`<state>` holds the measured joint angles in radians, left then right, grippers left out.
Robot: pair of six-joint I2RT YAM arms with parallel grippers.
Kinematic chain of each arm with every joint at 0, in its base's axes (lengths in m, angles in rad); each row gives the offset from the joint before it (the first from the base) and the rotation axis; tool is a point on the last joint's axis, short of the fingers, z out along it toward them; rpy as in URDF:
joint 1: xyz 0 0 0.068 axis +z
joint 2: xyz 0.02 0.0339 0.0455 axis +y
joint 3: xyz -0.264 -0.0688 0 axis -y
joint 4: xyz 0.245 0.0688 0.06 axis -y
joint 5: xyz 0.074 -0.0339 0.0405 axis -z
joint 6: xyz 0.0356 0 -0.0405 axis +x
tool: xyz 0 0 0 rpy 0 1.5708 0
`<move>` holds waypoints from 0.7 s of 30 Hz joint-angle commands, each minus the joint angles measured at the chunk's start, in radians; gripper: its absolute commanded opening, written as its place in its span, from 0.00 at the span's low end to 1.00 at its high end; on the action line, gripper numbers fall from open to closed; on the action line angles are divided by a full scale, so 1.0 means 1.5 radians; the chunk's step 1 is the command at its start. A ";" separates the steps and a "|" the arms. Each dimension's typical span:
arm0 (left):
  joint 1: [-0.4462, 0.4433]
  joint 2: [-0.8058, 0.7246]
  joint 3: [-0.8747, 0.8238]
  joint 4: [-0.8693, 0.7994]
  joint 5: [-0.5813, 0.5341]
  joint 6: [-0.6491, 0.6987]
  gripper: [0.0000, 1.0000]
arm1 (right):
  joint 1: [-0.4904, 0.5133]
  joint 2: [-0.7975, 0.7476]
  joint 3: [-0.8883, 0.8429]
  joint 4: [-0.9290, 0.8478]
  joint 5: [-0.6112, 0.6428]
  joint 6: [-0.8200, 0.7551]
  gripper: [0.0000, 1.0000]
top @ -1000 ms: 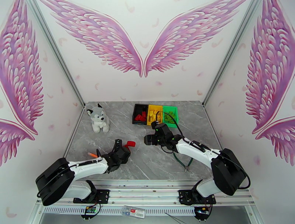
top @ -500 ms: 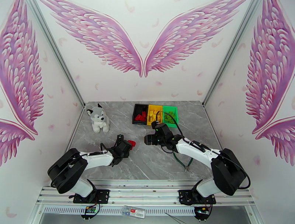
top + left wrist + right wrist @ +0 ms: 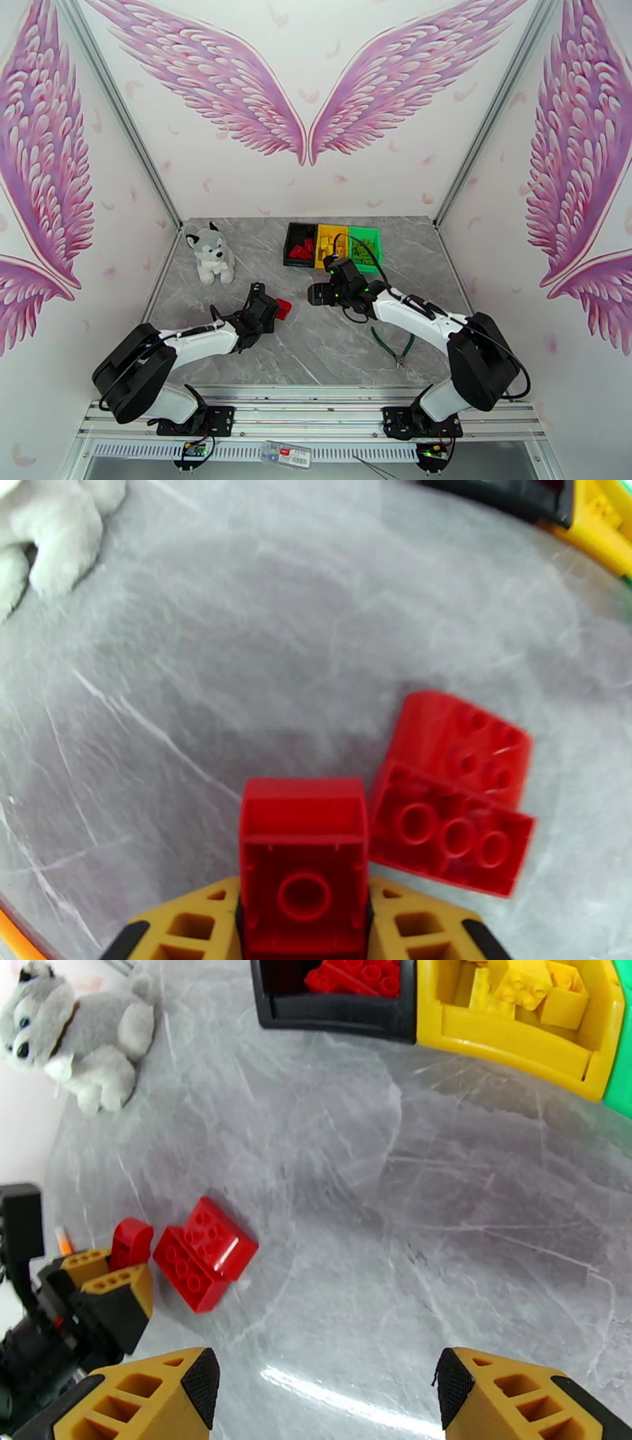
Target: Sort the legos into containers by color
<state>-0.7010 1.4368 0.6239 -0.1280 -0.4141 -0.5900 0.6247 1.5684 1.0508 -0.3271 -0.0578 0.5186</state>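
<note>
The small red brick (image 3: 304, 851) sits clamped in the left gripper (image 3: 304, 910), low over the table (image 3: 411, 1197) and just beside a larger red brick (image 3: 454, 819) lying loose. We judge the step to be pickup. Next, lift clear without nudging the neighbour, then carry to the black bin (image 3: 332, 1011), which holds red bricks. The right gripper (image 3: 324, 1394) hangs with jaws apart, empty.

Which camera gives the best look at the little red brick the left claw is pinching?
The left wrist view: the red brick sits large in the foreground, hollow underside facing the camera, clamped in the left gripper. The right wrist view shows it small at the left edge; the top external view, just a red speck.
</note>
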 commanded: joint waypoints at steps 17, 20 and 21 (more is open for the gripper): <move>0.061 0.219 0.404 0.015 0.168 0.096 0.30 | 0.002 -0.123 -0.094 0.070 0.029 -0.047 0.83; 0.079 0.284 0.510 -0.009 0.167 0.111 0.30 | 0.002 -0.149 -0.103 0.066 0.040 -0.053 0.83; 0.085 0.308 0.547 -0.021 0.170 0.115 0.30 | 0.003 -0.158 -0.105 0.066 0.045 -0.055 0.83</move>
<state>-0.5980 1.8339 1.3151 -0.1165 -0.1799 -0.4545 0.6247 1.3853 0.9104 -0.2481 0.0010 0.4698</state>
